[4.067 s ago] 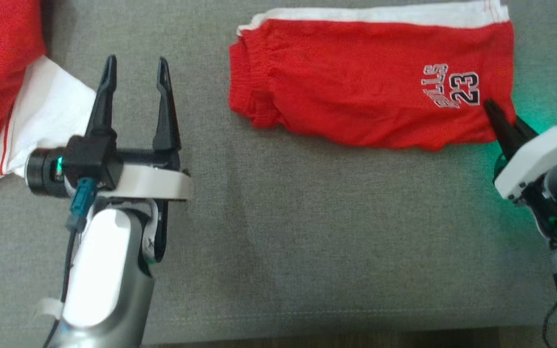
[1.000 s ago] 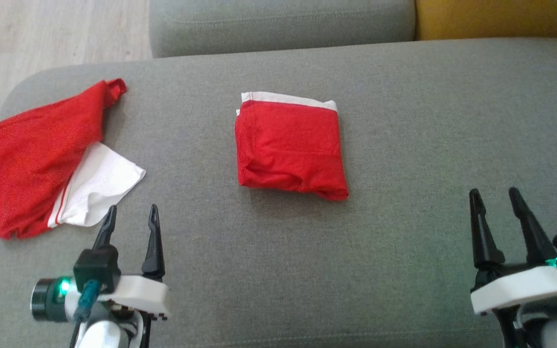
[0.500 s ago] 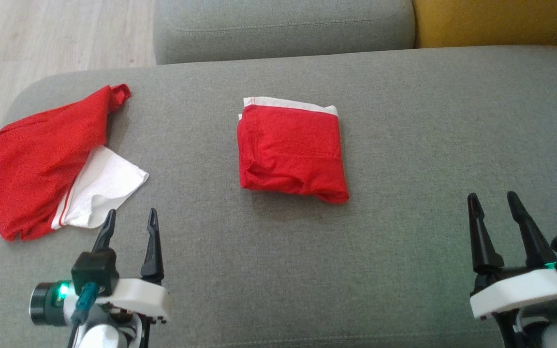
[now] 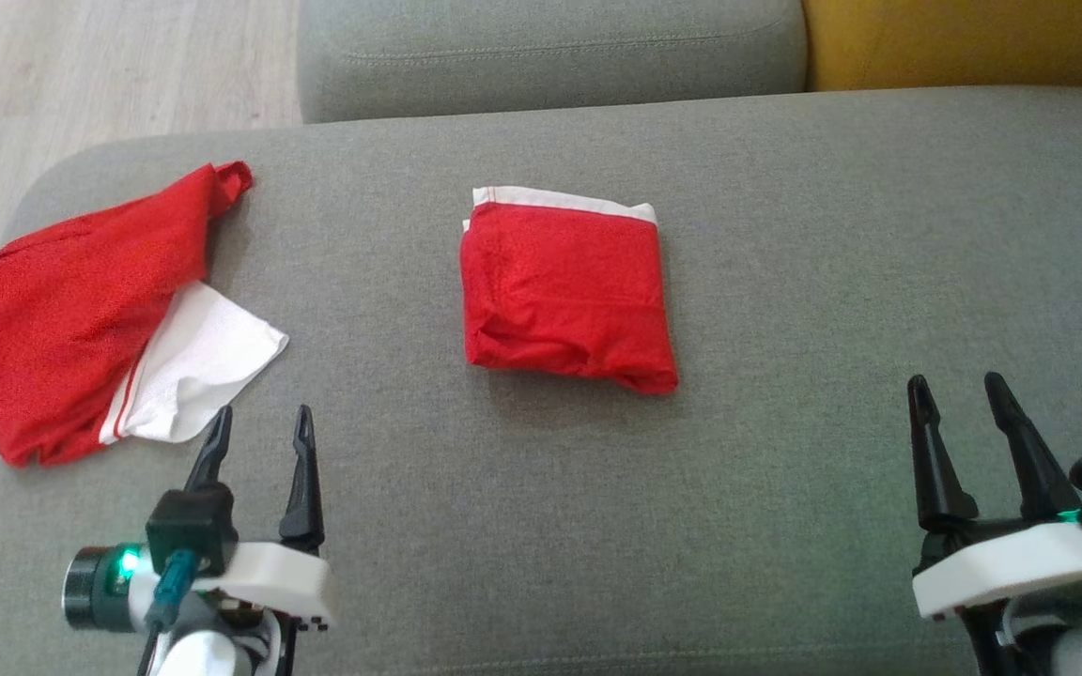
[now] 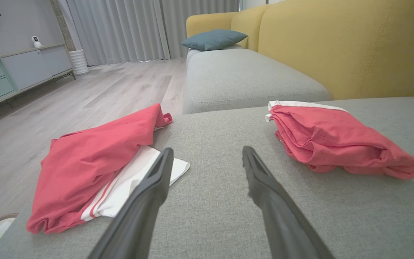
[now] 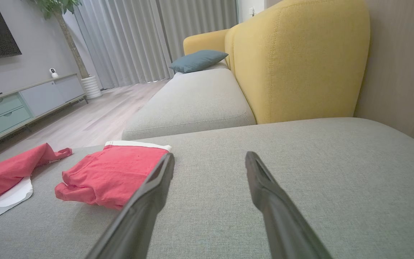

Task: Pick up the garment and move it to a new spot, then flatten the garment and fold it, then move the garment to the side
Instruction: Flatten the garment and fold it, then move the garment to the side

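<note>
The folded garment (image 4: pixel 567 291) lies in the middle of the grey seat (image 4: pixel 832 235), well apart from both grippers. The left gripper (image 4: pixel 262 413) and the right gripper (image 4: pixel 955 380) hover near the front edge, each with fingers wide apart and holding nothing. I think only the move to the side is left. If a gripper pinches only the top layer, the fold can open when lifted. If the garment goes left, it may land on the loose red and white clothes (image 4: pixel 81 310).
</note>
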Available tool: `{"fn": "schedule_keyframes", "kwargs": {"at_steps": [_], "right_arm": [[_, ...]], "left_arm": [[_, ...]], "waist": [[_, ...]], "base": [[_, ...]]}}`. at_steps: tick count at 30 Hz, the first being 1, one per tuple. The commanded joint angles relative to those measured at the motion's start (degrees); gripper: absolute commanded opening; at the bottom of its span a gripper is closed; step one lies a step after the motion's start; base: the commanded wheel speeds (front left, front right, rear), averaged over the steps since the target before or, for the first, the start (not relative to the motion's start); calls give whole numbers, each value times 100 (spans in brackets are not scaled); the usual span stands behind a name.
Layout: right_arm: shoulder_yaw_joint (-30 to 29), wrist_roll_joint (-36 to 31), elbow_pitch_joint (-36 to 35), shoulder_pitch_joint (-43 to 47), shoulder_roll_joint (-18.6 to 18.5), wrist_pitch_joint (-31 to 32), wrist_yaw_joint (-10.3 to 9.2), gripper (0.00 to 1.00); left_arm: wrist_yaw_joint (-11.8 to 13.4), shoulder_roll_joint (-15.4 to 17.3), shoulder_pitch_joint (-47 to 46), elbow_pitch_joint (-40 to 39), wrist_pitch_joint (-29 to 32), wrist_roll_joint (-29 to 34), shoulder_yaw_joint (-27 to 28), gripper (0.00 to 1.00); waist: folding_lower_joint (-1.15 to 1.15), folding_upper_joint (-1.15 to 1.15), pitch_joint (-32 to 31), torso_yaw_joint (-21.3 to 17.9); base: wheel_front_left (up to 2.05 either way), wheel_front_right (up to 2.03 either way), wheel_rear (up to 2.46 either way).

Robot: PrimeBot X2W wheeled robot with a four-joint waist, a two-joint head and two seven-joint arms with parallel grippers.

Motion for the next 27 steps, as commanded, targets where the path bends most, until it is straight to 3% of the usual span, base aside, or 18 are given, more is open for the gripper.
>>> {"fn": "schedule_keyframes", "kwargs": {"at_steps": [1, 15, 22, 27], "right_arm": [[111, -22, -223, -124, -16, 2, 37, 100], [78, 61, -12, -396, -138, 232, 37, 100], [181, 147, 397, -1021, -362, 315, 37, 100], [490, 264, 1221, -1893, -682, 387, 37, 100]], "left_arm": [[47, 109, -204, -204, -3, -45, 203, 100], [77, 99, -509, -277, -74, -60, 154, 100], [86, 11, -871, -303, -150, -34, 114, 100], [26, -148, -1332, -248, -202, 3, 11, 100]], "waist": [[0, 0, 7, 5], [0, 0, 384, 194], [0, 0, 857, 590], [0, 0, 1292, 1103]], "base": [[0, 0, 0], [0, 0, 0], [0, 0, 0], [0, 0, 0]]}}
